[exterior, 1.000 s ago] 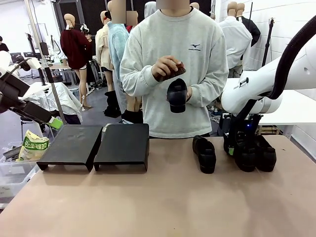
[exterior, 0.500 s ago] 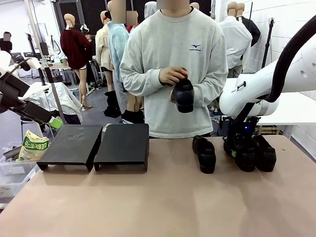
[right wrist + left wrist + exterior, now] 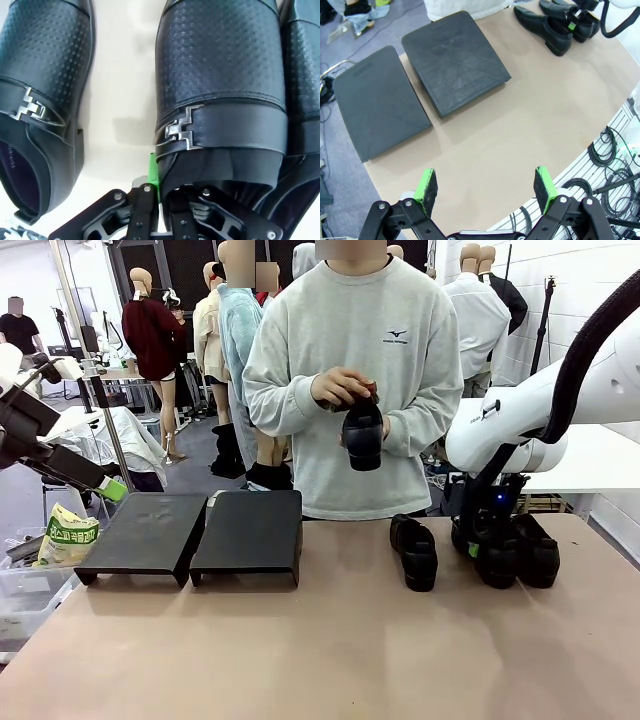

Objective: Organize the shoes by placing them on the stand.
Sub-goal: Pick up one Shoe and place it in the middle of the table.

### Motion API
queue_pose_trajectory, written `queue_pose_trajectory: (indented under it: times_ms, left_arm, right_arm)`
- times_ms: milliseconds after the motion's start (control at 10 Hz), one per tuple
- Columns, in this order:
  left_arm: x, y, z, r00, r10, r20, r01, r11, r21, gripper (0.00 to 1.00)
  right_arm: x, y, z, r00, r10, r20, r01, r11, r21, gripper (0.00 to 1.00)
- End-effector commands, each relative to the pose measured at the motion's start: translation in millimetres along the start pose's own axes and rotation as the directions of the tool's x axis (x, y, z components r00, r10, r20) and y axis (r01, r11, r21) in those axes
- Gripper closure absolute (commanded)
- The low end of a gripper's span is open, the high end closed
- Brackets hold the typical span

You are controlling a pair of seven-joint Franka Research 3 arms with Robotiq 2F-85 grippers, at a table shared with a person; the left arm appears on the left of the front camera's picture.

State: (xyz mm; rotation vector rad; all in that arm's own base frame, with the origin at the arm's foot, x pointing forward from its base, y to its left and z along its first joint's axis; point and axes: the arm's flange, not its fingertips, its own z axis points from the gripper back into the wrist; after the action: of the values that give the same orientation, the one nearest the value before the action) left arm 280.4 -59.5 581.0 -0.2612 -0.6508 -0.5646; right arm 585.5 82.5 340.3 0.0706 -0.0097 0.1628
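Note:
Three black shoes stand at the table's right: a left one (image 3: 413, 552) (image 3: 40, 95), a middle one (image 3: 497, 558) (image 3: 220, 85) and a right one (image 3: 539, 552) (image 3: 306, 75). My right gripper (image 3: 478, 542) (image 3: 160, 182) reaches down from above and is shut on the middle shoe's collar edge, a green pad (image 3: 153, 172) outside the leather. The person holds another black shoe (image 3: 362, 436) in both hands at chest height. The stand (image 3: 190, 530) (image 3: 455, 60), two flat black platforms, carries nothing. My left gripper (image 3: 486, 184) hangs open high over the near table edge.
A printed bag (image 3: 66, 535) sits in a bin off the table's left side. Cables (image 3: 605, 150) lie on a ribbed surface below the near edge. Bare tabletop (image 3: 320, 650) lies between the stand and the shoes and across the front.
My right gripper's jaws have shut on the middle shoe. The person has turned the held shoe in their hands. The left arm has stayed still.

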Motion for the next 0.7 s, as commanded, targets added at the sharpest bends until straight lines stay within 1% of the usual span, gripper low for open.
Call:
queue_pose_trajectory:
  times_ms: [0, 100, 200, 400, 500, 600]
  left_arm:
    - [-2, 3, 1, 1.000, -0.007, -0.008, 0.007, 1.000, 0.003, 0.00]
    - [-2, 3, 1, 1.000, -0.007, -0.008, 0.007, 1.000, 0.003, 0.00]
    - [-2, 3, 1, 1.000, -0.007, -0.008, 0.007, 1.000, 0.003, 0.00]
    - [-2, 3, 1, 1.000, -0.007, -0.008, 0.007, 1.000, 0.003, 0.00]
    - [-2, 3, 1, 1.000, -0.007, -0.008, 0.007, 1.000, 0.003, 0.00]
    - [-2, 3, 1, 1.000, -0.007, -0.008, 0.007, 1.000, 0.003, 0.00]
  right_arm:
    - [2, 1, -3, 1.000, -0.016, 0.007, 0.016, 1.000, -0.025, 1.00]
    - [0, 0, 0, 1.000, 0.000, 0.000, 0.000, 1.000, 0.000, 1.00]
    - [-23, 15, 18, 0.997, -0.065, 0.052, 0.066, 0.998, -0.022, 1.00]
    - [-75, 43, 54, 0.964, -0.200, 0.174, 0.224, 0.966, -0.132, 1.00]
    - [-98, 54, 63, 0.957, -0.231, 0.178, 0.254, 0.959, -0.123, 1.00]
    - [-124, 69, 66, 0.927, -0.322, 0.192, 0.352, 0.924, -0.149, 1.00]
